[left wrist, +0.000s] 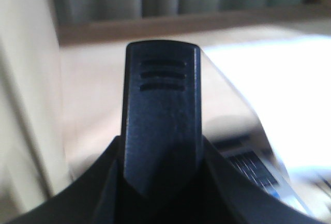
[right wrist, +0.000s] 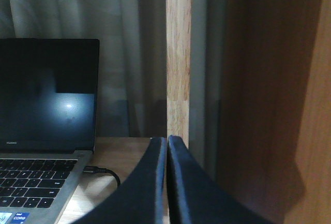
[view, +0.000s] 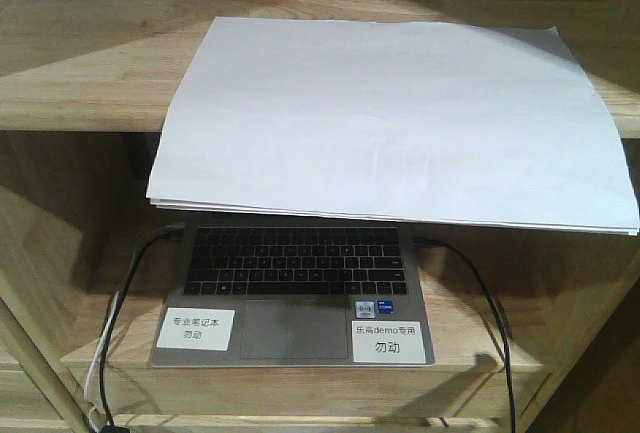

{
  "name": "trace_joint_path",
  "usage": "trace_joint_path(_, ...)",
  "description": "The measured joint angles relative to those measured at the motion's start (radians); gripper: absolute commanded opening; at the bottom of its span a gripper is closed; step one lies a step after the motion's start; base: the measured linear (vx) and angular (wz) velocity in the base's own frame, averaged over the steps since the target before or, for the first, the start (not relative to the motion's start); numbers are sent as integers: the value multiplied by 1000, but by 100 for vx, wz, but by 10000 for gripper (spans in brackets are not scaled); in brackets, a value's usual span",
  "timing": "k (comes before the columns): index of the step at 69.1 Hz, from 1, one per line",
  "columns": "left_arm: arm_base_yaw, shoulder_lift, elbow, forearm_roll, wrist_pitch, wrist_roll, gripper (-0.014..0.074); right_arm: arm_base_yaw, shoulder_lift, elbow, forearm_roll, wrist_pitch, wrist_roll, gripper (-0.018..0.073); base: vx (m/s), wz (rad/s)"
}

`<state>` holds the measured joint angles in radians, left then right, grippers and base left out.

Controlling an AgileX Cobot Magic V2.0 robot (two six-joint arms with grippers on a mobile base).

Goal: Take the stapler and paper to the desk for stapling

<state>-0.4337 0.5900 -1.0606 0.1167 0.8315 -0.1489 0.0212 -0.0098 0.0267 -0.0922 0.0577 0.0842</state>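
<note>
Left gripper (left wrist: 163, 180): closed on the stapler (left wrist: 160, 110). Its two dark fingers flare out low on either side of the stapler's body.
Stapler: stands upright in that grip. It shows a black plastic face with a rounded top end and three short grooves just below it.
Beside the left gripper: the left wrist view is blurred. The white paper (view: 390, 113) spreads to the right of the stapler, with part of a keyboard below the paper's edge.
Right gripper (right wrist: 167, 151): fingers pressed flat together with only a thin seam between them and nothing held.
Around the right gripper: it sits to the right of the laptop (view: 292, 288), in front of a wooden upright (right wrist: 178, 53). Grey curtain (right wrist: 129, 53) hangs behind.
Paper: a thin stack lying flat on the upper shelf (view: 90, 63). Its near edge overhangs the shelf front and hides the laptop's screen in the front view.
Laptop: open on the lower shelf (view: 465, 348), with a dark screen. Small lettering on the bezel appears to read HUAWEI.
Left sticker (view: 196, 328): white, on the palm rest, reads 专业笔记本 勿动.
Right sticker (view: 387, 341): white, reads 乐高demo专用 勿动.
Blue badges (view: 378, 308): sit just above the right sticker. The right wrist view shows the words intel and CORE.
Cables: a black cable (view: 480, 283) is plugged into the laptop's right side, and another black lead (view: 135, 263) is on the left. A white cable (view: 100, 353) hangs at the lower shelf's left edge.
</note>
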Motion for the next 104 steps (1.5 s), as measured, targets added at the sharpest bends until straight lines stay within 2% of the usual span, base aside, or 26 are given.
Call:
trace_joint_path(19,0,-219,222,-143,1,140,-6,0,0,0,0,0,0,-10,0,0)
trace_joint_path(44,0,-403,445,-153,2,149,-6,0,0,0,0,0,0,-10,0,0)
trace_joint_path(65,0,-412,456,-157,48,149,-6,0,0,0,0,0,0,-10,0,0)
trace_joint_path(104,0,-412,456,-157,49,149,-6,0,0,0,0,0,0,-10,0,0)
